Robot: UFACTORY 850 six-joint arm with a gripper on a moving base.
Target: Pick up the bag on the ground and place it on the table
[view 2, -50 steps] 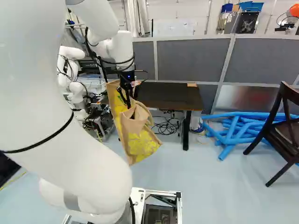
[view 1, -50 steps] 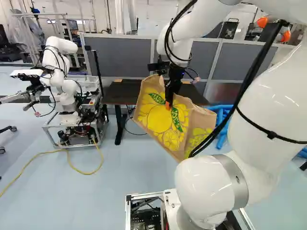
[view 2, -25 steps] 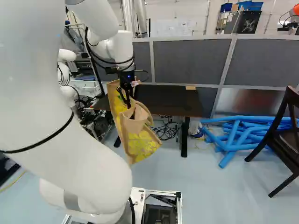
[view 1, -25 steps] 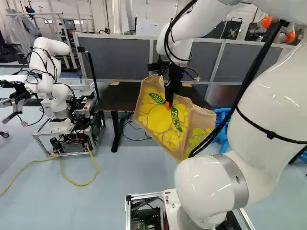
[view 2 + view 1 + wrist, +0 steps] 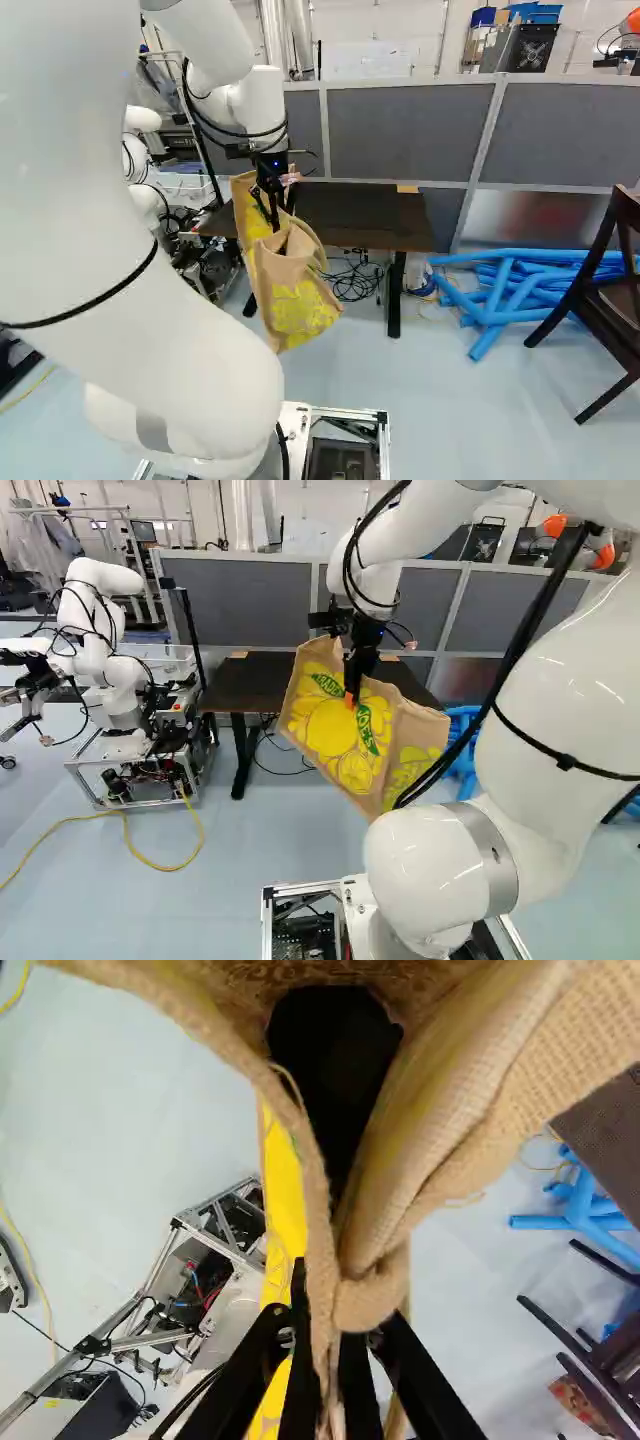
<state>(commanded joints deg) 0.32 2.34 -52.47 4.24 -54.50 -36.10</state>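
1. At the left of the left base view, we see another robot on its wheeled frame, with a yellow cable curving over the floor.
2. Next to it stands the dark tabletop, set before grey partition panels. In the right base view we note a small tan piece at its far edge, close to the far right corner, and black cables coiled beneath the tabletop.
3. The tan bag, printed in yellow and green, hangs tilted in the air on our side of the tabletop. In the left base view it hides the right-hand part of the near edge; in the right base view it crosses that edge left of the middle and leaves the near right corner in sight.
4. The fingers are clamped on the bag's rim. In the wrist view we observe the fabric pinched from both sides between the fingers, with the bag's mouth gaping ahead of them and its interior dark.
5. Right of the tabletop in the right base view, we find blue tubes piled on the floor and, beside them, a dark chair.
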